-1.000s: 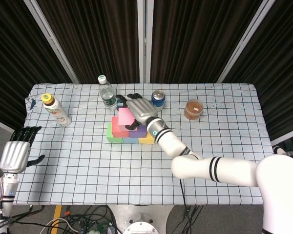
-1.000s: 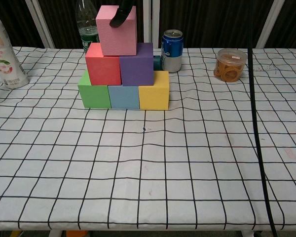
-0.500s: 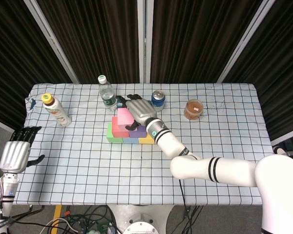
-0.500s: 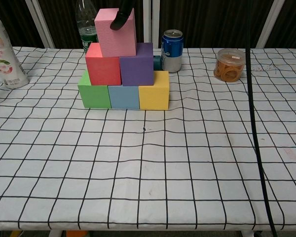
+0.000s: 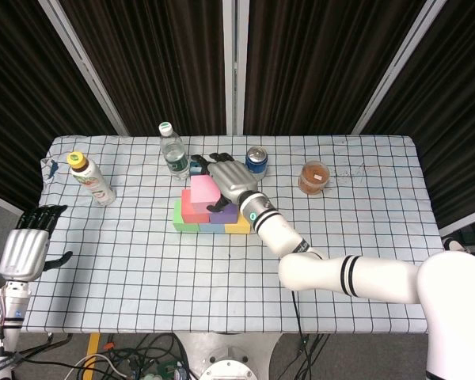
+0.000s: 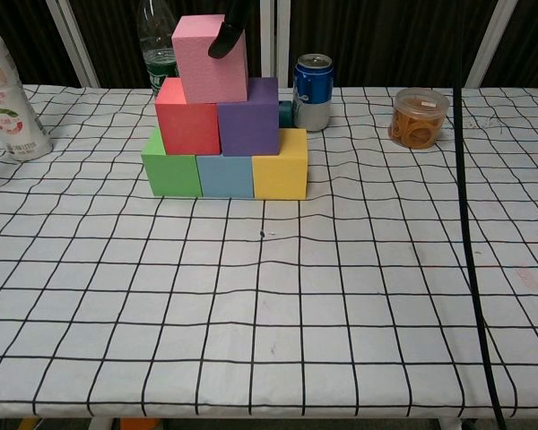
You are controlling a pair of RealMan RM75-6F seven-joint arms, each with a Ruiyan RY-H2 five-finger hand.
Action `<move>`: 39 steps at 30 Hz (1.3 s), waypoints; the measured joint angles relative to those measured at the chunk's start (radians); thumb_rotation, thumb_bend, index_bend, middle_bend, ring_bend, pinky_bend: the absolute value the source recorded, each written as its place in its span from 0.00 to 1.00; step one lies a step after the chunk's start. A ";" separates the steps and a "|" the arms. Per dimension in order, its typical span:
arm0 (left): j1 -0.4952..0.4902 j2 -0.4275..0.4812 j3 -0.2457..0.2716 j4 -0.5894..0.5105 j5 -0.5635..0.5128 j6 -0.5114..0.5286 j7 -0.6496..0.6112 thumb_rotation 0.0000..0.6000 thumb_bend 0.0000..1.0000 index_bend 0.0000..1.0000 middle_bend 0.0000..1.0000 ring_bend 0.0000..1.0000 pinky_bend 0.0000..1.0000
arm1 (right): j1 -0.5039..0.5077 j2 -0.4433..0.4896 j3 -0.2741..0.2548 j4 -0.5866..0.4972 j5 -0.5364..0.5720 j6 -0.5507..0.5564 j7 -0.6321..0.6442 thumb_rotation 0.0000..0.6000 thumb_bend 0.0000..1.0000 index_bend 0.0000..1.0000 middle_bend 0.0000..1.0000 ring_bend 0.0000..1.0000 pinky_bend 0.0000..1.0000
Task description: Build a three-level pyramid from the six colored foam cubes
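Pink cube [image 6: 212, 59] is sitting on top of the red cube [image 6: 186, 116] and the purple cube [image 6: 248, 116], which in turn are resting on the near row of green cube [image 6: 171, 171], blue cube [image 6: 225, 176] and yellow cube [image 6: 280, 165]. Over the last second the pink one has hardly moved: it is standing upright, as it was a second ago, though sitting more over the red cube than the purple. The right hand [image 5: 228, 178] is still resting over it from the far side, one dark fingertip [image 6: 224, 36] touching its upper front face (whether this is a real grip or only a steadying touch, I cannot tell from either view). The left hand [image 5: 25, 250] is hanging off the near left corner of the tabletop [image 5: 364, 229], fingers apart and holding nothing. As a judgement, all three levels are in place, so the task is nearly done; what is remaining is letting go without tipping the top cube.
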 measured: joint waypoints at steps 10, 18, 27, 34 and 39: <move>0.000 0.000 0.000 0.000 0.000 0.000 0.000 1.00 0.11 0.14 0.15 0.13 0.13 | 0.003 -0.010 0.006 0.005 0.010 0.018 -0.014 1.00 0.15 0.00 0.33 0.02 0.00; 0.000 0.000 0.000 0.000 0.000 0.000 0.000 1.00 0.11 0.14 0.15 0.13 0.13 | 0.002 -0.010 0.011 0.000 0.019 0.026 -0.023 1.00 0.15 0.00 0.34 0.02 0.00; 0.000 0.000 -0.001 0.000 0.000 0.000 0.000 1.00 0.11 0.14 0.15 0.13 0.13 | 0.007 -0.023 0.012 0.011 0.039 0.026 -0.040 1.00 0.15 0.00 0.34 0.02 0.00; 0.000 0.000 -0.001 0.000 0.000 0.000 0.000 1.00 0.11 0.14 0.15 0.13 0.13 | 0.001 -0.021 0.016 0.001 0.030 0.034 -0.045 1.00 0.13 0.00 0.14 0.00 0.00; 0.000 0.000 -0.001 0.000 0.000 -0.001 0.000 1.00 0.11 0.14 0.15 0.13 0.13 | -0.019 0.004 0.028 -0.032 0.005 0.031 -0.028 1.00 0.12 0.00 0.06 0.00 0.00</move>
